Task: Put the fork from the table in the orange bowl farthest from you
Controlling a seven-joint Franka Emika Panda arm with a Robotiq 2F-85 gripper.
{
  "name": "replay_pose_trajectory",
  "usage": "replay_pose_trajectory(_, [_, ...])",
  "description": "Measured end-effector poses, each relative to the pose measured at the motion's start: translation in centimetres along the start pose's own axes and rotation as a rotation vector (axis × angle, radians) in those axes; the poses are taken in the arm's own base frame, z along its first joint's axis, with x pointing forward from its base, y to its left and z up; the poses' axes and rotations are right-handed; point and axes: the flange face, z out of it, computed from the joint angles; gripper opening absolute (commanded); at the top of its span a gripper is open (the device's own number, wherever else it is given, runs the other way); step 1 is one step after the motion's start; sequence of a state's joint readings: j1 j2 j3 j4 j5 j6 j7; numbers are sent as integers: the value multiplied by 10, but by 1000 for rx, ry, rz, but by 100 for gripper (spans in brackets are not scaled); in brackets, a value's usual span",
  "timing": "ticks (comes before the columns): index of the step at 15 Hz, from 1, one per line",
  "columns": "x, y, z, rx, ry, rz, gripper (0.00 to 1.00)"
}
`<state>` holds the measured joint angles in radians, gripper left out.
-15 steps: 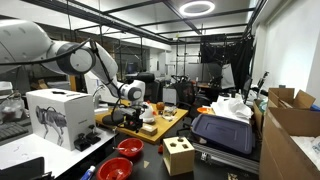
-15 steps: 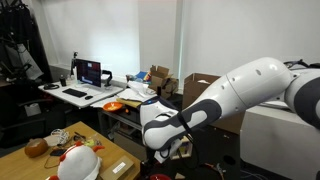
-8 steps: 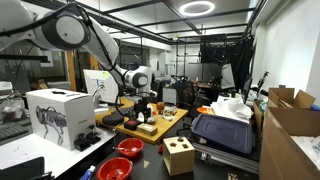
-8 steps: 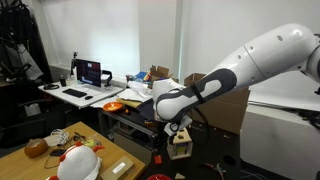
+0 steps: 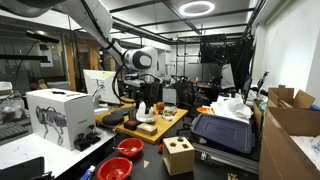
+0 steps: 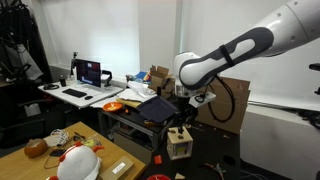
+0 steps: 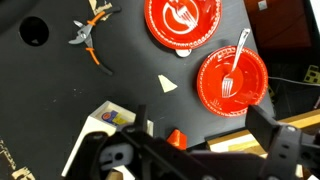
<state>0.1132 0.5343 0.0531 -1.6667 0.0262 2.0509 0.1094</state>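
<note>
In the wrist view two orange-red bowls sit on the table's dark top (image 7: 120, 70). A metal fork (image 7: 233, 68) lies in one bowl (image 7: 250, 92), with its handle over the rim. The other bowl (image 7: 160, 30) holds a white fork-like shape. My gripper (image 7: 200, 128) hangs high above them, open and empty. In an exterior view the gripper (image 5: 146, 102) is well above the tan wooden section (image 5: 168, 124), and the two bowls (image 5: 130, 148) (image 5: 116, 170) sit low at the front. It also shows in an exterior view (image 6: 184, 112).
Orange-handled pliers (image 7: 90, 42), a white triangle (image 7: 168, 84) and a small orange cone (image 7: 176, 137) lie on the dark top. A wooden box with holes (image 5: 178, 156), a white carton (image 5: 58, 115), a dark case (image 5: 222, 132) and cardboard boxes (image 5: 290, 120) stand around.
The arm has swung upward and away from the bowls, lifting the gripper from low over the bench to well above it.
</note>
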Motion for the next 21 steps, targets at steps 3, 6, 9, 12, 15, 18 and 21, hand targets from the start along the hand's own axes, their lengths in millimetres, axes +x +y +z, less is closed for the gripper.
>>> replay_pose_trajectory(3, [-31, 24, -33, 19, -13, -3, 100])
replay_pose_trajectory(6, [-60, 40, -57, 39, -19, -10, 100])
replay_pose_trajectory(9, [-89, 50, -72, 57, -37, -23, 100])
replay_pose_trajectory(12, [-116, 55, -81, 66, -60, -55, 100])
replay_pose_trajectory(15, [-140, 59, -84, 67, -76, -96, 100])
replay_pose_trajectory(18, [-160, 66, -83, 69, -81, -138, 100])
replay_pose_trajectory(21, [-175, 72, -81, 72, -87, -161, 100])
